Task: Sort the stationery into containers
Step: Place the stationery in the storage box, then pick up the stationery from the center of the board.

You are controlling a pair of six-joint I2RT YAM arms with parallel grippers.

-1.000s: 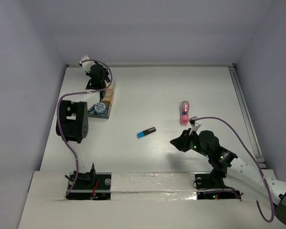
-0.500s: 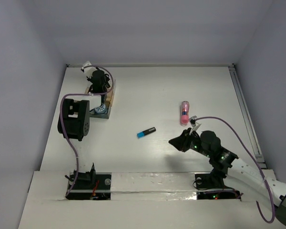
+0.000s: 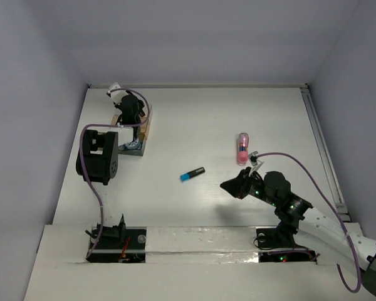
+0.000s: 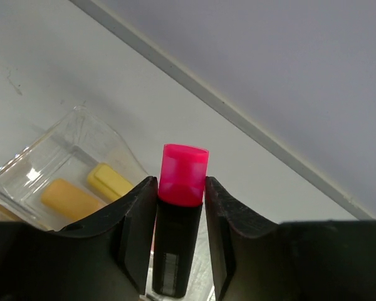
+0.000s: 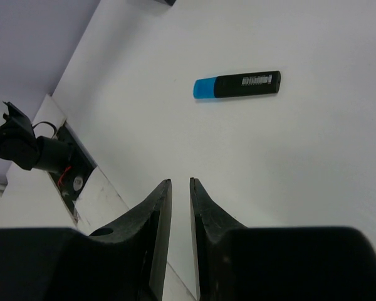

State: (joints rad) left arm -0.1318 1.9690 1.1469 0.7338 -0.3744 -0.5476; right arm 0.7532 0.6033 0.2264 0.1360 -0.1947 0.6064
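Observation:
My left gripper (image 3: pixel 128 108) hangs over the cluster of small boxes (image 3: pixel 141 130) at the far left. In the left wrist view it (image 4: pixel 180 183) is shut on the pink-and-black marker (image 4: pixel 183 168), pink cap away from the wrist. Below it the clear box (image 4: pixel 25 164) holds a yellow marker (image 4: pixel 109 180) and an orange marker (image 4: pixel 69 199). A blue-and-white tub (image 3: pixel 131 143) sits in the near box. The blue-and-black marker (image 3: pixel 192 174) lies mid-table, also in the right wrist view (image 5: pixel 237 85). My right gripper (image 3: pixel 229 186) is slightly open and empty, to its right (image 5: pixel 180 182). The pink tube (image 3: pixel 242 148) lies beyond it.
The left arm's black elbow (image 3: pixel 97 157) stands just near of the boxes. The back wall edge (image 4: pixel 238 116) runs close behind the clear box. A rail (image 3: pixel 323 150) lines the table's right side. The arm bases and cables (image 3: pixel 113 238) sit at the near edge.
My left gripper has shifted slightly over the boxes with the pink-and-black marker still held. My right gripper has crept a little left toward the blue-and-black marker.

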